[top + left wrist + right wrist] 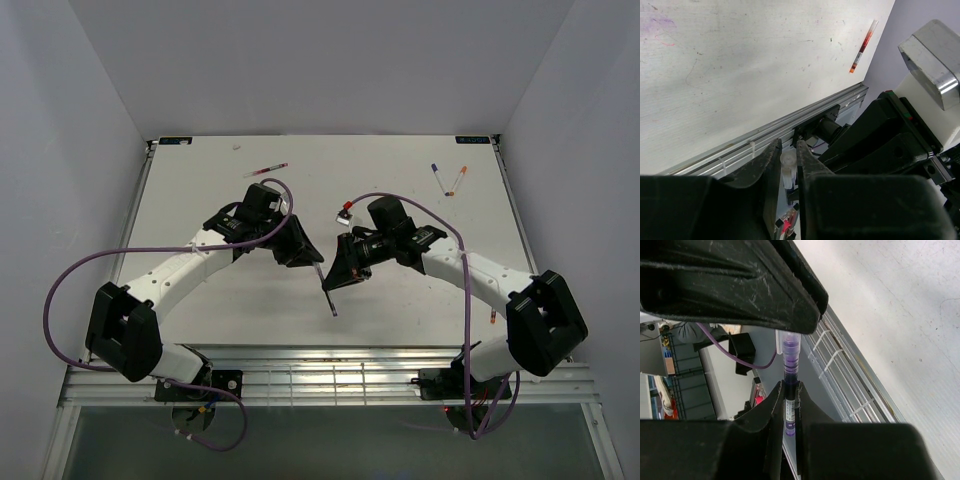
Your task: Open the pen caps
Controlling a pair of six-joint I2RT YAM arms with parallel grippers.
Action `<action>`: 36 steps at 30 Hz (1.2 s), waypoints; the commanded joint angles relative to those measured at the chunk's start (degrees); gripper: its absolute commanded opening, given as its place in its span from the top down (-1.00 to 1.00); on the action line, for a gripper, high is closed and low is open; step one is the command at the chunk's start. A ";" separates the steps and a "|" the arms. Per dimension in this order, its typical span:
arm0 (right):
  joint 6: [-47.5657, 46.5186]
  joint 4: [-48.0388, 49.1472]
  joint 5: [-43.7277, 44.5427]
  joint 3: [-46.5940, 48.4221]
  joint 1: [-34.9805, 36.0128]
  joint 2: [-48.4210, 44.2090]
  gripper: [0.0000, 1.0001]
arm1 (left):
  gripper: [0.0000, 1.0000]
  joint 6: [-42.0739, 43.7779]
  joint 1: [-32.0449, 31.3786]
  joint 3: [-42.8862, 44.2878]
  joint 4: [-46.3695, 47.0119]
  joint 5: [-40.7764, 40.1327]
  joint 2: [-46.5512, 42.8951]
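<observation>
At centre, left pincer (788, 149), right pincer (789, 390) gripping purple pen (790, 365), red pen (265, 170) beyond

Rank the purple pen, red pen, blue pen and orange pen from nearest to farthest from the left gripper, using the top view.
1. purple pen: clamped in the right gripper, table centre.
2. red pen: far side, left of centre.
3. blue pen: far right.
4. orange pen: just right of the blue pen.
</observation>
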 commanded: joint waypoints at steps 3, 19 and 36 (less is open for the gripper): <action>1.53 5.06 -0.70 2.70 0.35 0.73 0.85 | 0.32 0.77 -0.51 0.36 -0.76 1.68 -0.13; 1.01 4.80 -1.14 2.52 0.35 1.00 0.78 | 0.91 0.85 -0.51 0.19 -0.93 1.59 -0.04; -5.41 -1.18 1.23 4.81 1.58 4.60 0.54 | 1.00 0.06 -0.51 3.34 -0.93 0.71 2.15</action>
